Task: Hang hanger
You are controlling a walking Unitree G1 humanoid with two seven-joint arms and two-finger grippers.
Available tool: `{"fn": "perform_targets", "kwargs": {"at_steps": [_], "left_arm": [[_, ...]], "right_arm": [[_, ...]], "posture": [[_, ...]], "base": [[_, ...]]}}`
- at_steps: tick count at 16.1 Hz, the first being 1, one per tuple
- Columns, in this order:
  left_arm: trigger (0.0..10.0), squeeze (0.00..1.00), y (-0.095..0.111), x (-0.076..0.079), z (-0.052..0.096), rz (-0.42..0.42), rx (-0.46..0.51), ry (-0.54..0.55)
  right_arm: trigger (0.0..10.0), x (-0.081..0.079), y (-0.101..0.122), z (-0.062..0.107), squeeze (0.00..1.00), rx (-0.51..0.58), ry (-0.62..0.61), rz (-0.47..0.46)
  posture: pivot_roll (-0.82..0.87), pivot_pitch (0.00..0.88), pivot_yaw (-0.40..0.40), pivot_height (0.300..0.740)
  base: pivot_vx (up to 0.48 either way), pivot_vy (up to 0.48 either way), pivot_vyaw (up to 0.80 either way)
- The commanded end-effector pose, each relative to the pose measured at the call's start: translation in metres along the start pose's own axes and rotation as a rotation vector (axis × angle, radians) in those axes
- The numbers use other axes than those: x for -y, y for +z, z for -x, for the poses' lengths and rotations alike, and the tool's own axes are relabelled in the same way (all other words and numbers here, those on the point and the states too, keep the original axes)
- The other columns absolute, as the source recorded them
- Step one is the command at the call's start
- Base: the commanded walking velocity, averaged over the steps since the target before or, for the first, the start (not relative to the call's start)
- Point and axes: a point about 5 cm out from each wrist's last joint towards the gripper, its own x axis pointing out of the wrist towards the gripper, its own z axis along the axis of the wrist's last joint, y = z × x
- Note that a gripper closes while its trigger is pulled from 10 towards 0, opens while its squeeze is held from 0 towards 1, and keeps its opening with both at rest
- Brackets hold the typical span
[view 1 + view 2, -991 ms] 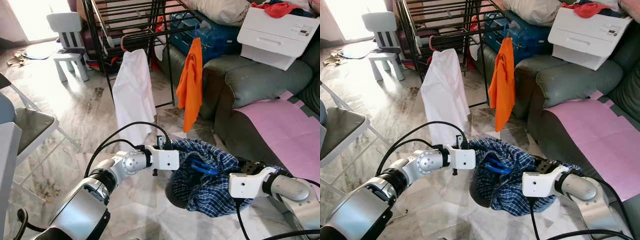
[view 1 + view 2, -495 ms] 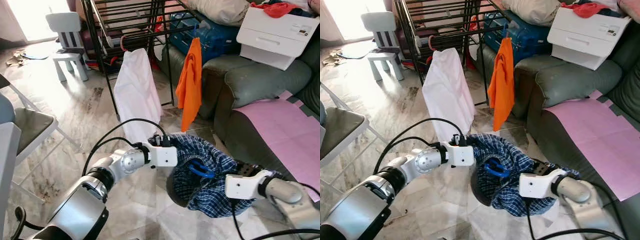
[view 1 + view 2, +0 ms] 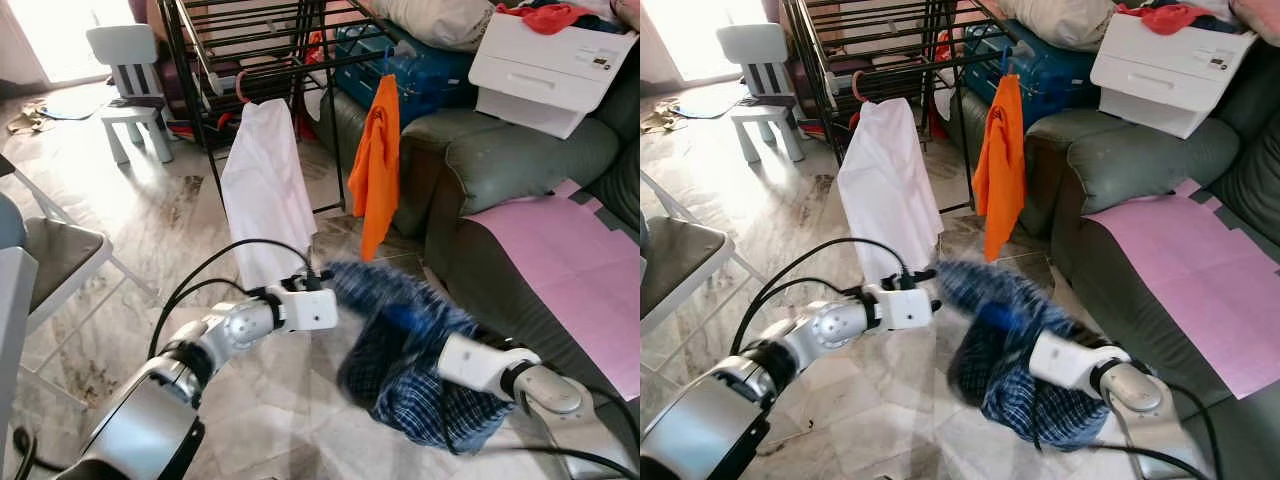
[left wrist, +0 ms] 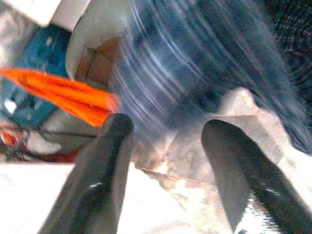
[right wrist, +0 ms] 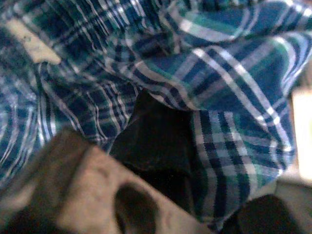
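Hanger can't be made out now; the blue plaid shirt (image 3: 420, 370) that hangs from the right arm is motion-blurred, a soft crumpled woven bundle sagging low over the marble floor (image 3: 150, 210), near centre. Right gripper (image 5: 161, 141) is buried in the plaid folds, dark finger shape under the cloth, can't tell if it's pinching or spread. The white wrist housing and silver arm links show in the head views.

Left gripper (image 4: 163, 146) sits just left of the bundle's upper edge, its two glossy black fingers (image 4: 105, 165) spread apart with a gap between them; the blurred plaid lies just beyond the tips, contact unclear. Black cables loop over the left silver arm.

Far centre: black metal rack (image 3: 250, 40) with thin bars. White shirt (image 3: 265, 190) hangs from it on a pink hook, smooth, draped long. Orange garment (image 3: 377, 165) hangs to its right, narrow, against the sofa arm.

Right: grey-green leather sofa (image 3: 520, 160), padded, with a flat pink sheet (image 3: 560, 260) on the seat. White storage box (image 3: 555, 60) on the sofa's back. Far left: small white plastic chair (image 3: 125, 60).
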Motion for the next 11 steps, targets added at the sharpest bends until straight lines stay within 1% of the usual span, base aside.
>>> {"fn": "perform_targets", "kwargs": {"at_steps": [1,2,3,4,5,6,7,8,9,11], "left_arm": [[10.0,1.0,-0.008,0.0,0.005,0.078,-0.031,0.023],[10.0,1.0,-0.013,-0.001,0.005,0.245,-0.059,0.114],[10.0,1.0,-0.016,-0.003,0.004,0.356,-0.081,0.169],[10.0,1.0,-0.019,-0.003,0.004,0.44,-0.103,0.217],[10.0,1.0,-0.019,-0.004,0.003,0.518,-0.102,0.282],[10.0,1.0,-0.019,-0.004,0.002,0.561,-0.112,0.334],[10.0,1.0,-0.019,-0.004,0.001,0.572,-0.122,0.354],[10.0,1.0,-0.021,-0.006,0.0,0.758,-0.133,0.453],[10.0,1.0,-0.022,-0.005,0.0,0.794,-0.149,0.493],[10.0,1.0,-0.022,0.0,-0.001,0.792,-0.158,0.503]], "right_arm": [[0.0,0.009,0.002,0.0,0.0,0.019,-0.079,-0.072],[0.0,0.015,0.003,0.001,0.0,0.045,-0.175,-0.146],[0.0,0.016,0.003,0.002,0.0,0.054,-0.209,-0.183],[0.0,0.016,0.004,0.003,0.0,0.07,-0.239,-0.225],[0.0,0.017,0.004,0.004,0.0,0.085,-0.281,-0.283],[0.0,0.015,0.005,0.005,0.0,0.104,-0.302,-0.324],[0.0,0.014,0.006,0.006,0.0,0.113,-0.309,-0.34],[0.0,0.003,0.007,0.005,0.0,0.13,-0.313,-0.422],[0.0,-0.003,0.008,0.004,0.0,0.146,-0.306,-0.46],[0.0,-0.011,0.011,0.002,0.0,0.176,-0.311,-0.55]], "posture": [[-0.06,0.0,0.04,0.74],[-0.06,0.0,0.038,0.74],[-0.06,0.0,0.036,0.74],[-0.06,0.0,0.036,0.74],[-0.06,0.0,0.037,0.74],[-0.06,0.0,0.039,0.74],[-0.06,0.0,0.039,0.74],[-0.08,0.0,0.049,0.74],[-0.08,0.0,0.052,0.74],[-0.09,0.0,0.056,0.74]], "base": [[0.0,0.0,0.0],[0.0,0.0,0.0],[0.0,0.0,0.0],[0.0,0.0,0.0],[0.0,0.0,0.0],[0.0,0.0,0.0],[0.0,0.0,0.0],[0.0,0.0,0.0],[0.0,0.0,0.0],[0.0,0.0,0.0]]}}
